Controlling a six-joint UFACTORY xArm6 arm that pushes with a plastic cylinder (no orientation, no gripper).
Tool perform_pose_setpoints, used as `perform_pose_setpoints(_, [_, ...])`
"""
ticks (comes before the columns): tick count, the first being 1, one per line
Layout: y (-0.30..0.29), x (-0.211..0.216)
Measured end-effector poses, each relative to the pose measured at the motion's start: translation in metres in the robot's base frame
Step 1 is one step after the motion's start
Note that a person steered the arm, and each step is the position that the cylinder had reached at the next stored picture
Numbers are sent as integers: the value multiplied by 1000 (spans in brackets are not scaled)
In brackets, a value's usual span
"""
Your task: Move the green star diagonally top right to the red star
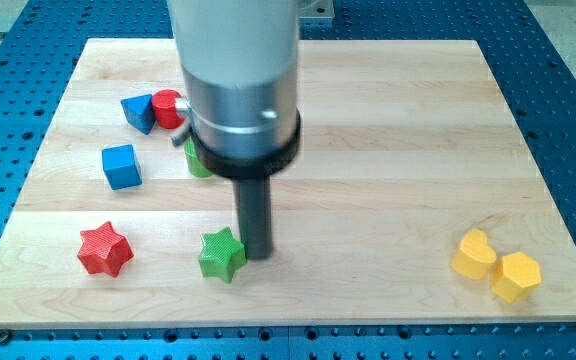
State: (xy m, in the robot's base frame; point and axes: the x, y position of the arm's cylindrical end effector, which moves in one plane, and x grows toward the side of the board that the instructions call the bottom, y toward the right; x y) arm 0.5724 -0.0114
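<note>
The green star [221, 254] lies near the view's bottom, left of centre. The red star [104, 249] lies to its left at about the same height, roughly a hundred pixels away. My tip [256, 255] stands right at the green star's right side, touching or nearly touching it. The rod rises from there into the large silver and black arm body, which hides the board behind it.
A blue cube [121, 166], a blue triangular block [139, 112] and a red cylinder [168, 108] sit at the upper left. A green block [197, 160] is partly hidden behind the arm. Two yellow blocks [474, 254] [516, 276] lie at the bottom right.
</note>
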Motion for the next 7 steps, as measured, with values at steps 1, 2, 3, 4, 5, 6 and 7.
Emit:
perform_pose_setpoints(1, [35,45])
perform_pose_setpoints(2, [-95,33])
perform_pose_setpoints(3, [-84,-15])
perform_pose_setpoints(4, [-80,-3])
perform_pose_setpoints(5, [-51,34])
perform_pose_setpoints(6, [-3,11])
perform_pose_setpoints(7, [27,-19])
